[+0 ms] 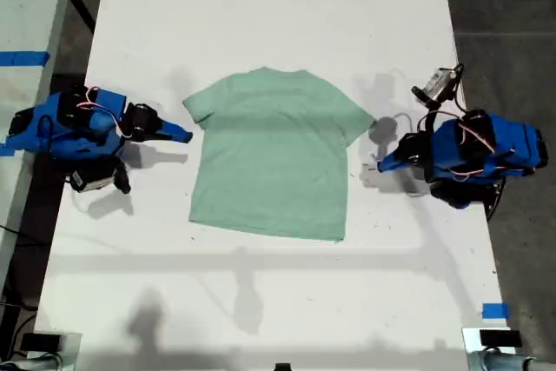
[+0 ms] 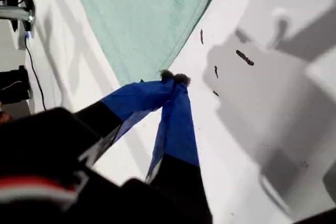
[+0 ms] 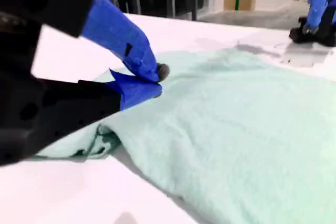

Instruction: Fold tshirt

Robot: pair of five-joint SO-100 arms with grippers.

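1. Lying flat and unfolded, the tshirt is spread in the middle of the white table, with a blue arm just beside each sleeve in the exterior view. No fold is judged to have been made yet.
2. My first gripper is seen with its jaws pressed together, the tips meeting right at the cloth's edge. No cloth can be seen held between them. If a lift were begun like this, the edge could be missed altogether, or only nudged and rumpled.
3. My second gripper hangs low over the fabric near a bunched sleeve, its jaws drawn nearly together with nothing seen between them. Were it pushed down without being opened, the cloth would likely be dragged and a wrinkle carried into the fold.
4. If only one layer were caught, the lower layer might be left behind and the fold spoiled.
5. Should one side be raised sooner than the other, the shirt could be skewed across the table.
6. The right arm in the exterior view carries my first gripper, the left arm my second.
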